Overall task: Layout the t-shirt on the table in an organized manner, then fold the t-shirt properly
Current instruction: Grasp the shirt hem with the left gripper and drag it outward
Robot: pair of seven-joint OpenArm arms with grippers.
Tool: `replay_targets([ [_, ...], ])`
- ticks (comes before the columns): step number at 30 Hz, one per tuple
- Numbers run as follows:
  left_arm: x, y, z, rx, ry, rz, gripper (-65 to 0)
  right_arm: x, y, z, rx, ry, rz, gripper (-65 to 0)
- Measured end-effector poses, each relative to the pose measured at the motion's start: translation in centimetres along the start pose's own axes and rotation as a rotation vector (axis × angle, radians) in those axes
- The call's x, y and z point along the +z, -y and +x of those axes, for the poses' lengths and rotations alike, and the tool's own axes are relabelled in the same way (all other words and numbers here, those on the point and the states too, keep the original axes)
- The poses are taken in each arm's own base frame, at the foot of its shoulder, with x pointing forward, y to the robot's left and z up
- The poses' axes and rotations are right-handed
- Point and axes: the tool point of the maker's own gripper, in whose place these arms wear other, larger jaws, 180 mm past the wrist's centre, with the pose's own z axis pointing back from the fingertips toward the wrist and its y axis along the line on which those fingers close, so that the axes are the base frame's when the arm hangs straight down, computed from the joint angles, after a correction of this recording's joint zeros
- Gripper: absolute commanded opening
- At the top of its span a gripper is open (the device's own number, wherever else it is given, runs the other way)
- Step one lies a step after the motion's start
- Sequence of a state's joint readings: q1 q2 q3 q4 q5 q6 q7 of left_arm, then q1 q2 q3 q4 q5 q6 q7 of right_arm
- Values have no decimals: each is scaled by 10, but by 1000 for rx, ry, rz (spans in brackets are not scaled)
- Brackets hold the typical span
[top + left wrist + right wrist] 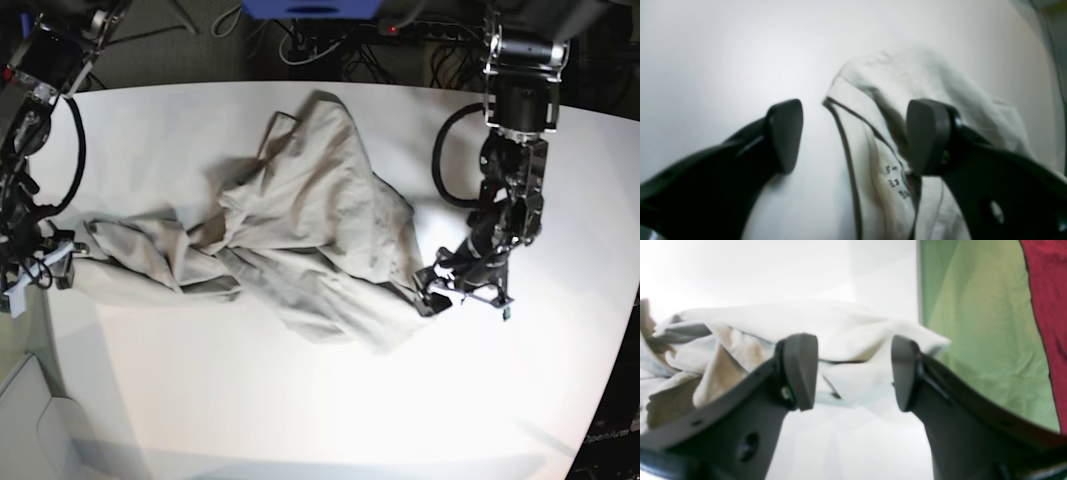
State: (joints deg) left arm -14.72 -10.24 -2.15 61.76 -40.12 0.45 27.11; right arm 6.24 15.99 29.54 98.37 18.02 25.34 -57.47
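Small blurred print on the t-shirt [897, 181], unreadable.

Behind the far edge of the worktop lies a dark floor strewn with tangled cables [330, 45] and a blue box [312, 7], while the right wrist view shows a green cloth backdrop [977, 323] beside a red one [1050, 306], under bright, glaring light.

I see glare washing out the worktop [300, 400]; both wrist views are soft, blurred, and bent at the edges.
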Motion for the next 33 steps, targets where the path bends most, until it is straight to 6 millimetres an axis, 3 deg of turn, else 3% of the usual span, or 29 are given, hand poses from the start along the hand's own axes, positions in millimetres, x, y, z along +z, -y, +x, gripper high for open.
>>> replay_targets([
  [14,-37,10,5,78,-28,26,-188,1,0,-7,4,-16,-2,-292],
  [15,-39,12,5,84,-26,25,-209,1,0,-7,4,-16,-2,-292],
  [17,-40,13,1,87,-40,20,-317,1,-1,-6,3,-11,2,-292],
  [21,-38,7,-8,94,-69,31,-634,1,-1,-6,3,-12,0,-292],
  [23,-38,6,-9,103,-73,31,-646,1,-1,-6,3,-12,1,-292],
  [24,-38,6,-9,102,-75,31,-620,1,-1,-6,3,-12,0,-292],
  [27,-35,10,-6,89,-74,21,-644,1,-1,-7,4,-13,0,-292],
  [30,-21,30,24,44,9,-38,-642,1,-1,-5,3,-10,2,-292],
  [33,11,65,91,-28,188,-129,-643,1,0,-3,3,-6,-1,-292],
])
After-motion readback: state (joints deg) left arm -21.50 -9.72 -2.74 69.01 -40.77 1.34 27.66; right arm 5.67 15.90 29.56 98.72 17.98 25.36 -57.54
